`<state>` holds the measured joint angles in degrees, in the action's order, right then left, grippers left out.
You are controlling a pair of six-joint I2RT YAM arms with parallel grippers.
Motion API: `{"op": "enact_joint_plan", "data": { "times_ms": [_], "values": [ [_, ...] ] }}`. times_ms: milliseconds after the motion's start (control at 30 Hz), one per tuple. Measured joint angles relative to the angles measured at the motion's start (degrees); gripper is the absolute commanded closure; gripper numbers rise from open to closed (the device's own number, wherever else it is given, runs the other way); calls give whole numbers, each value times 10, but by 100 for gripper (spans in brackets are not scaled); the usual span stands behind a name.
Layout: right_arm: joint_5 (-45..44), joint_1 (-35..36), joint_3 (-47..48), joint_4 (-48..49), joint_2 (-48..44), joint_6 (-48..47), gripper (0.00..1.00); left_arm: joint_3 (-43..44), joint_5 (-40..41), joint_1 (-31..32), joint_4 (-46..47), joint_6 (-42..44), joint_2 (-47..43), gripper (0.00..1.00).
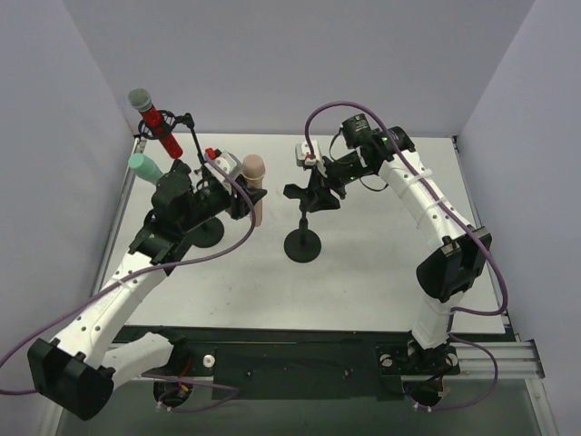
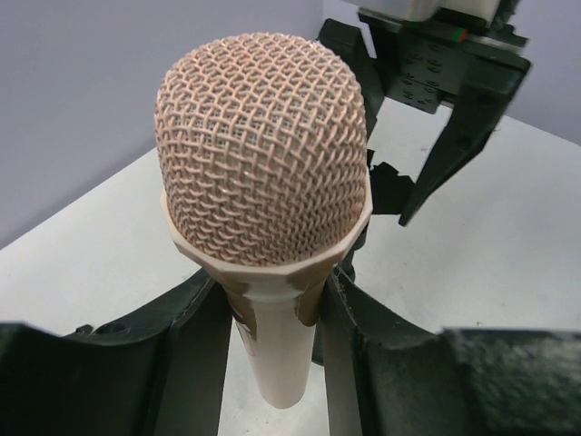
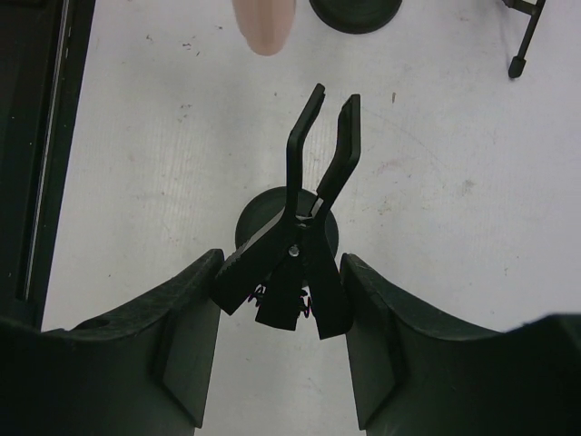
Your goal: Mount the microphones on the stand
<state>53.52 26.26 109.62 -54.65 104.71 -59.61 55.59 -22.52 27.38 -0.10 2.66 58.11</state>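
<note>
walls: plain lavender-grey | table: white top | light: even

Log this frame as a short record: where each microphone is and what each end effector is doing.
red microphone: mounted at far left, tilted
mint-green microphone: beside the red one, partly hidden
peach-pink microphone: upright, gripped by the left end effector, not yet mounted
right end effector: squeezing the clip on the centre stand
clip state: jaws spread open, nothing in them

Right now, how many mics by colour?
red microphone: 1
mint-green microphone: 1
peach-pink microphone: 1
Total: 3
</note>
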Motion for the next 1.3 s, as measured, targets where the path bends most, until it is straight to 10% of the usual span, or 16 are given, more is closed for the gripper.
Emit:
{"op": "enact_joint_plan", "data": {
  "times_ms": [133,300,433,833,1067,1300],
  "values": [
    [3,0,0,-3,0,-8,92,9,-36,-23,44,-25,53,100],
    [6,0,0,-5,0,-7,34,19,-88,-27,74,-43,89,100],
    [11,0,0,-9,0,6,27,48,-120,-27,91,-53,113,100],
    [11,1,-17,44,0,88,40,53,-141,-27,106,-52,117,100],
    [5,5,-35,78,-3,115,100,57,-141,-27,99,-42,120,100],
    [6,5,-51,80,-15,97,100,80,-145,-30,80,-9,128,100]
  ]
}}
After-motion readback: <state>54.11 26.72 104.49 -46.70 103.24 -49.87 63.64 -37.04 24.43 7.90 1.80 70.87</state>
